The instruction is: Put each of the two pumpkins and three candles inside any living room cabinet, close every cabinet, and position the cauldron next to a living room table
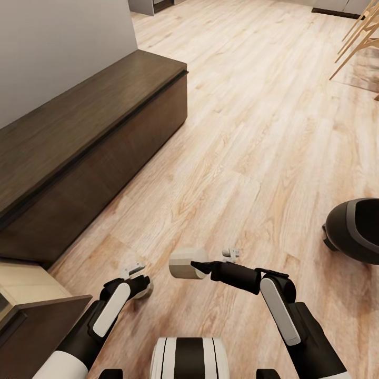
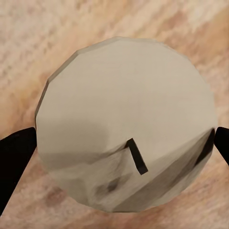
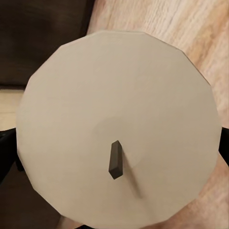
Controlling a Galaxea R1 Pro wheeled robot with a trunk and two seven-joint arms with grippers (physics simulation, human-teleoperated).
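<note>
My right gripper (image 1: 201, 267) is shut on a pale olive-tan candle (image 1: 182, 262), held on its side above the wood floor. The right wrist view looks straight at that candle's top (image 3: 119, 119) and wick, with a dark finger at each edge. My left gripper (image 1: 138, 285) hangs low over the floor, shut on a second candle (image 2: 124, 119), which the gripper mostly hides in the head view. The long dark-brown cabinet (image 1: 89, 137) runs along the left wall. One drawer (image 1: 23, 284) stands pulled out beside my left arm, showing pale wood. The black cauldron (image 1: 355, 229) sits on the floor at the right edge.
Pale wooden chair legs (image 1: 358, 42) stand at the far right. The open drawer's dark front (image 1: 47, 316) juts out close to my left forearm. Bare wood floor stretches ahead between the cabinet and the cauldron.
</note>
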